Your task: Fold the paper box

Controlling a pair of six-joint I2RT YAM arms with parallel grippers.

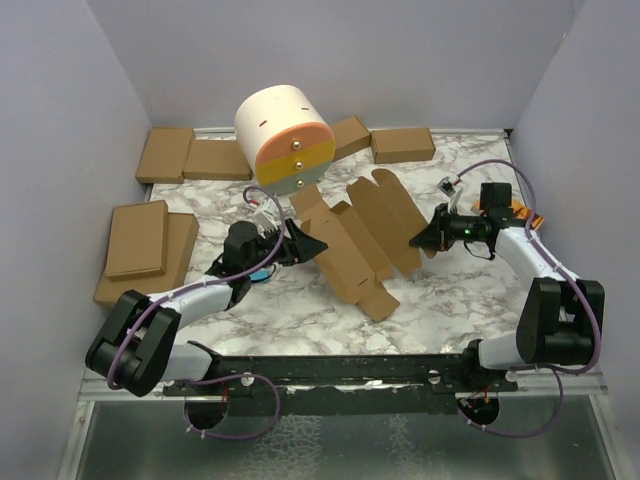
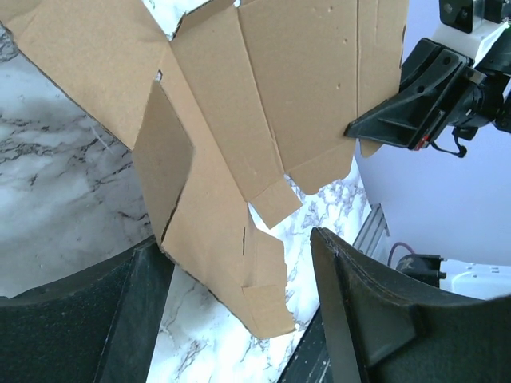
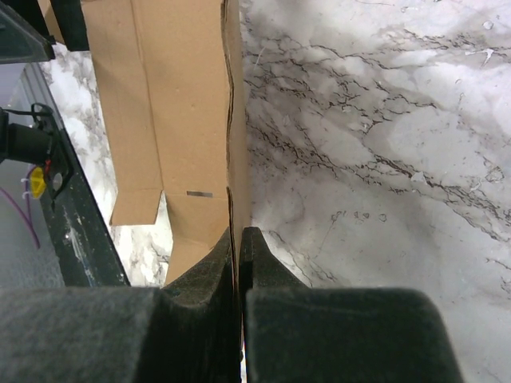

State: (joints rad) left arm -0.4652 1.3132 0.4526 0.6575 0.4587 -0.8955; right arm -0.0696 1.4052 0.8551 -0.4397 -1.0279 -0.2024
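1. Right now the right claw [image 1: 422,240] is pressed together on the right-hand edge of the paper box [image 1: 360,240]. My right wrist view shows both pads [image 3: 200,275] pinching the cardboard with no gap between them.
2. The left claw [image 1: 308,246] stands spread wide at the sheet's left side. From the left wrist I see a lower flap reaching into the gap between the fingers [image 2: 351,303], and I cannot see it touching either one.
3. The box is an unfolded die-cut sheet in the middle of the marble surface [image 1: 450,300]. It runs diagonally from the back centre toward the near centre and is bent into ridges along its creases rather than lying flat.
4. The sheet's near tip stops well short of the near edge, with bare marble between them. More bare marble lies toward the near right corner. Walls close the left, right and back edges.
5. I count one sheet and six ready-made flat boxes: four along the back edge [image 1: 403,145] and two stacked at the left edge [image 1: 137,238]. There is also one white cylinder [image 1: 280,115] with an orange-and-yellow face, which sits just beyond the sheet's far end in the top view.
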